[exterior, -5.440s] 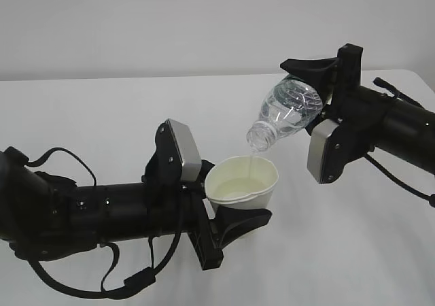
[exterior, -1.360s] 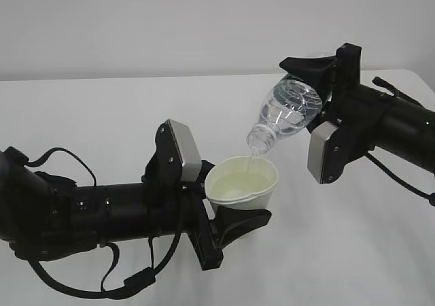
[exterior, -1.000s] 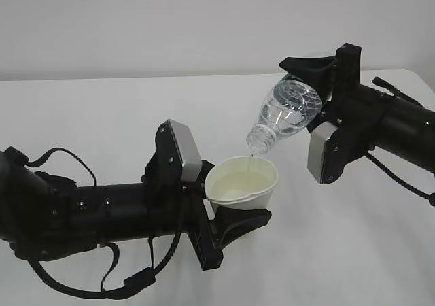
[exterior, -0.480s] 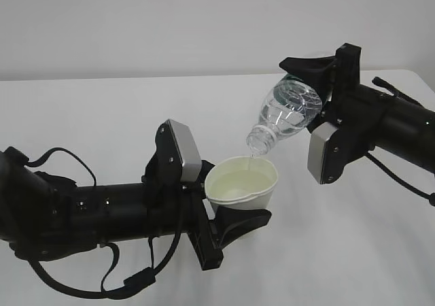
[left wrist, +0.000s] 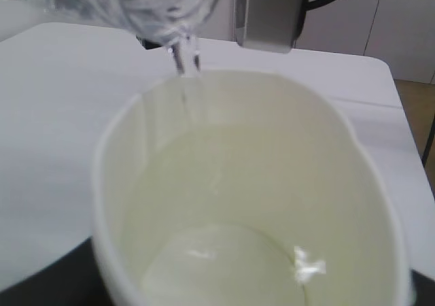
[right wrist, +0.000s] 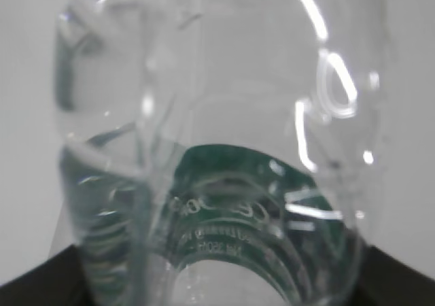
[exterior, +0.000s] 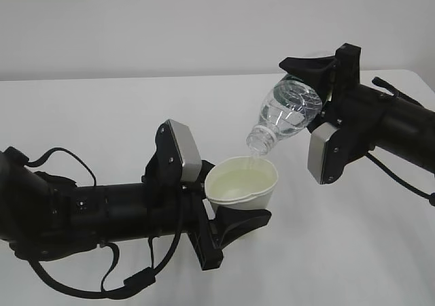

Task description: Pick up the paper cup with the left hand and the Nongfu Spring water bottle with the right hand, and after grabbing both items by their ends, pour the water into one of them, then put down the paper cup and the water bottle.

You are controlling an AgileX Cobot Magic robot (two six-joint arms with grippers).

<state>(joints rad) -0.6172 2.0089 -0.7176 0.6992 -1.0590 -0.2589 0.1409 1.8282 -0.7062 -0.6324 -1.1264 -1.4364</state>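
left gripper [exterior: 228, 214] clamps the paper cup [exterior: 241, 183]; right gripper [exterior: 319, 88] clamps the tilted nongfu spring water bottle [exterior: 285, 112] — water [left wrist: 182, 61] apparently trickling — above a white table [exterior: 102, 115], plain wall [exterior: 170, 20] behind.

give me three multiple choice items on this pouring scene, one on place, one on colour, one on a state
1. Where is the mouth of the water bottle?
A. just above the far rim of the paper cup
B. inside the cup, touching its bottom
C. off beside the cup, over the table

2. What colour is the bottle's label?
A. red
B. dark green
C. yellow

3. What state is the bottle in?
A. upright and capped
C. lying on the table
B. tilted neck down, no cap, held by the right gripper

Answers:
1 A, the exterior view shows the neck over the rim, with a thin stream of water falling in.
2 B, the right wrist view shows green through the clear plastic.
3 B, the neck slants down toward the cup held by the left gripper.
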